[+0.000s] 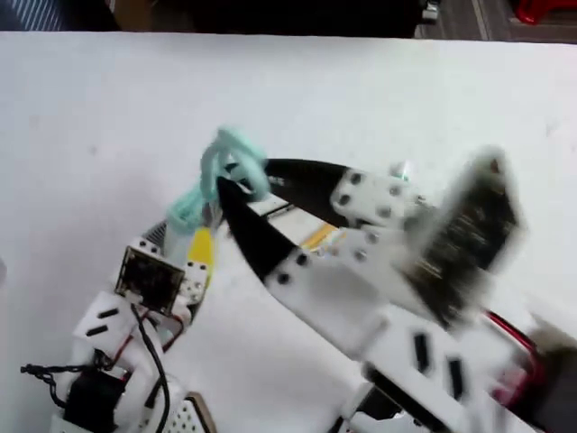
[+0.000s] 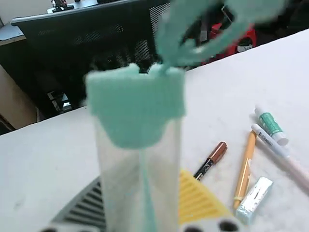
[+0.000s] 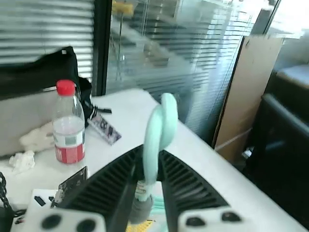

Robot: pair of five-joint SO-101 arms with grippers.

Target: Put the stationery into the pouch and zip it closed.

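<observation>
The pouch (image 2: 137, 145) is clear plastic with a teal end (image 1: 187, 213), and it stands upright between the fingers of my left gripper (image 1: 180, 238), which is shut on it. My right gripper (image 3: 150, 159) is shut on the pouch's teal loop (image 3: 161, 123), its black fingers (image 1: 257, 236) meeting at the loop (image 1: 233, 162) above the pouch. On the table beyond the pouch lie a brown marker (image 2: 212, 159), an orange pen (image 2: 244, 169), a white-and-green pen (image 2: 270, 126), a pale pen (image 2: 286, 157) and a small eraser (image 2: 254, 193). In the high view the right arm covers most of them.
A water bottle (image 3: 67, 126) with a red cap, crumpled tissue (image 3: 21, 159) and a small packet (image 3: 107, 129) sit on the table behind the left arm. A black chair (image 2: 72, 53) stands past the far table edge. Bare white tabletop (image 1: 379, 99) stretches beyond the arms.
</observation>
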